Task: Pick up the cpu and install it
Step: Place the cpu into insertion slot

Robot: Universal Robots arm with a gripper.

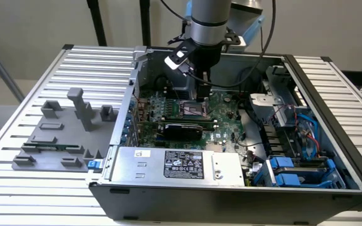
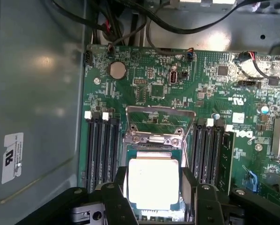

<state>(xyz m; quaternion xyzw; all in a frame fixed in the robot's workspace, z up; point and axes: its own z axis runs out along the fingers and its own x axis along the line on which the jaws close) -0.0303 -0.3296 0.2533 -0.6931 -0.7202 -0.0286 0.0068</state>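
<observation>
The open computer case [image 1: 168,202] sits on the slatted counter [image 1: 36,197], and over its green motherboard [image 2: 149,79] the tool [image 2: 154,192] hangs just above the socket [image 2: 154,136], whose metal frame is swung up. Its fingers [image 2: 119,185] are closed on two opposite edges of the cpu [image 2: 153,180] — the chip lies flat between them, over the socket opening. It looks light, stiff and smooth-topped, likely fragile underneath — so the thin rim seems the sound place to hold, gently and level.
</observation>
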